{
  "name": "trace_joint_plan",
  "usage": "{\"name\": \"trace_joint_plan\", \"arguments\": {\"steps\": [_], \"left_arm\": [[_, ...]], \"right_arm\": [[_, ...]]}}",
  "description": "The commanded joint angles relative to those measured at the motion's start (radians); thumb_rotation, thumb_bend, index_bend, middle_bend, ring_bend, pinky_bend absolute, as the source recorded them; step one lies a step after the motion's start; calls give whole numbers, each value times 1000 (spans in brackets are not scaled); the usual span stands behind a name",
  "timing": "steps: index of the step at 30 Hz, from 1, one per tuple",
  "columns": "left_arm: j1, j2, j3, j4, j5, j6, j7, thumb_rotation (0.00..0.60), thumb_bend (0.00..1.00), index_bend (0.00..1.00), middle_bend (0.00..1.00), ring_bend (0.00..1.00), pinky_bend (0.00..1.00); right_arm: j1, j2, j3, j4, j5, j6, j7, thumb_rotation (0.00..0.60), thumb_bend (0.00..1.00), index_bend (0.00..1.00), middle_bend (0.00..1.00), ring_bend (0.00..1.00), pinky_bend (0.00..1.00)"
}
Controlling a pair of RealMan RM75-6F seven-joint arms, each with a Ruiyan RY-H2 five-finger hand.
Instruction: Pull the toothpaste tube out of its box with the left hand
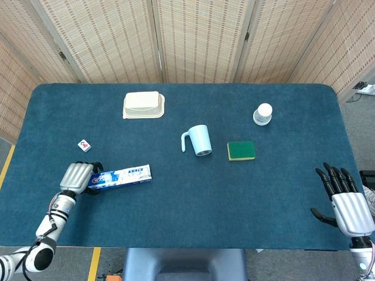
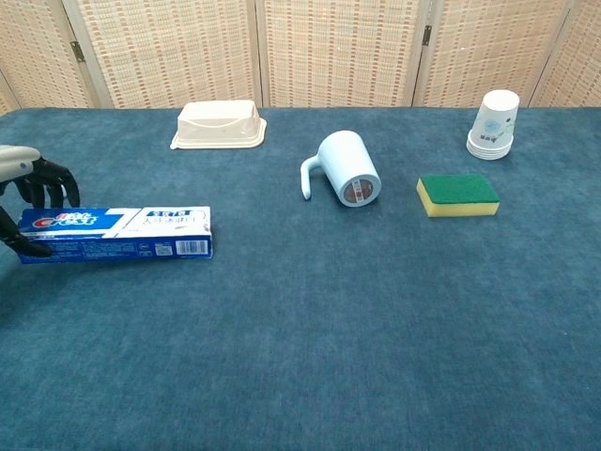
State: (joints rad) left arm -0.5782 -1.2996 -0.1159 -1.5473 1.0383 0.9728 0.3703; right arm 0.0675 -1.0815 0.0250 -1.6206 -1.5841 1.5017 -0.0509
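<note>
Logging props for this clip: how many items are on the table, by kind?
Toothpaste box: 1
Mug: 1
Sponge: 1
Paper cup stack: 1
Plastic container: 1
Small tile: 1
Total: 6
</note>
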Motion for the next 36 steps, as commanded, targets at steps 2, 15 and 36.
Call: {"name": "trace_joint_plan", "arguments": {"steps": [2,15,36], "left_arm": [[-11,65,20,-44,38,1,43,600,146,375,495,419,319],[-61,292,-3,-202,172,-12,51,600,144,350,463,385,261],[-101,389,39,-86,522,70,128,600,138,349,455,367,263]], "right_arm": [[4,-3,0,-1,1,-7,-8,600,221,0,0,0,0],[1,-2,-2,-2,-7,3,-3,600,220,0,0,0,0],[6,-12,-2,-5,-2,-11,-32,600,221,0,0,0,0]]}}
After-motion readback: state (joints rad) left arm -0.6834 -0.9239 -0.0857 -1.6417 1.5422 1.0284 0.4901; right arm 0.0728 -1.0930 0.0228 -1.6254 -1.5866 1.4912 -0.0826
